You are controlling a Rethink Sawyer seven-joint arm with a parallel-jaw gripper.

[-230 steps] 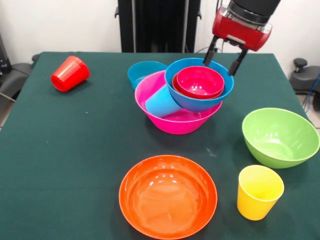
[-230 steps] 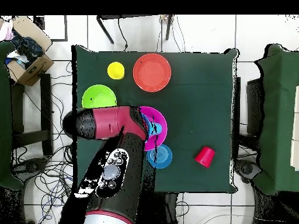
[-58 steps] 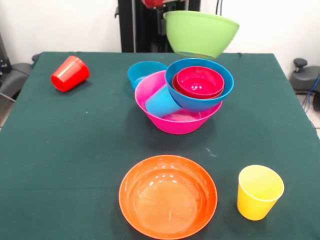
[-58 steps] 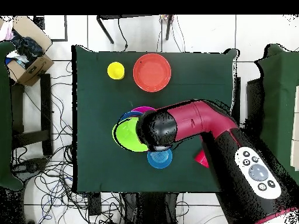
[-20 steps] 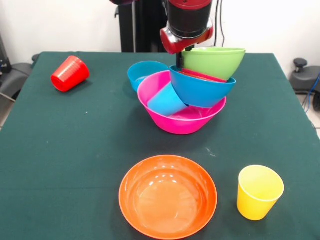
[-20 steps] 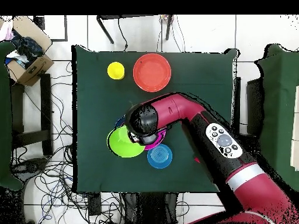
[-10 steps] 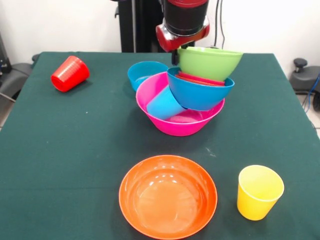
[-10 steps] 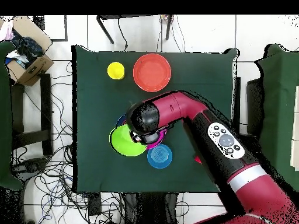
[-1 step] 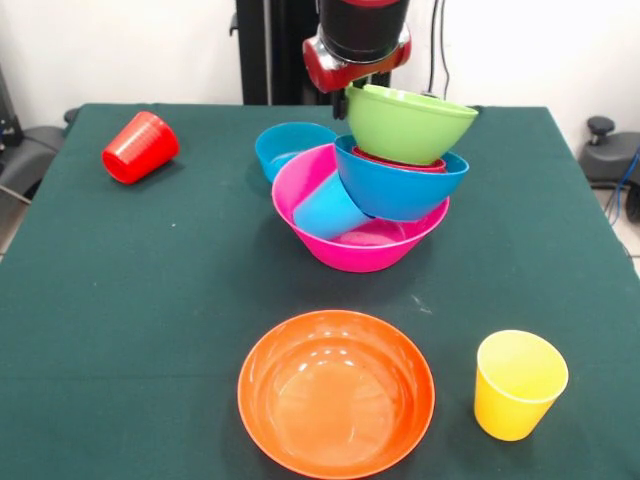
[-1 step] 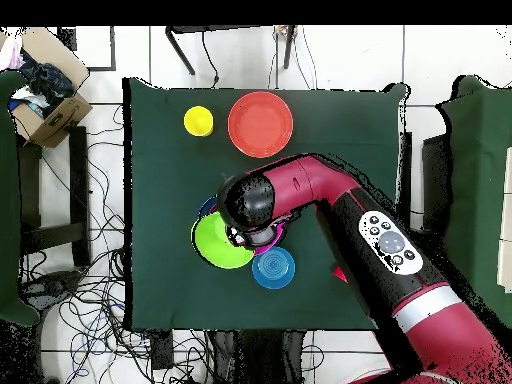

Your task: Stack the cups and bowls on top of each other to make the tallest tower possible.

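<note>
Nearest the camera in the front view sit the large orange bowl [image 9: 336, 405] and, beside it, the upright yellow cup [image 9: 519, 384], both well apart from the pile. Past them stands the tower [image 9: 375, 200]: the large pink bowl [image 9: 318, 232] at the base, the light blue cup [image 9: 328, 208] lying tilted inside it, the large blue bowl [image 9: 398, 187] propped askew on that cup, a red rim just showing within it, and the green bowl [image 9: 408, 123] on top, tipped toward the far side. Just behind the pink bowl is a small blue bowl [image 9: 290, 146], and off toward the far corner the red cup [image 9: 140, 147] lies on its side.

The pincer [image 9: 352, 97] meets the green bowl at its left rim and seems to be pinching that rim, though the bowl hides the tips, so I cannot tell for sure.

The step in hand looks like seating the green bowl. It would go best by levelling the bowl and centring it over the blue one before letting go, since the pile beneath already leans on the tilted cup; a sideways nudge could slide the blue bowl off.

The surface [image 9: 150, 280] is covered in dark green cloth. From overhead, tiled floor with loose cables surrounds it, with a cardboard box [image 10: 48, 103] on a stand to one side.
</note>
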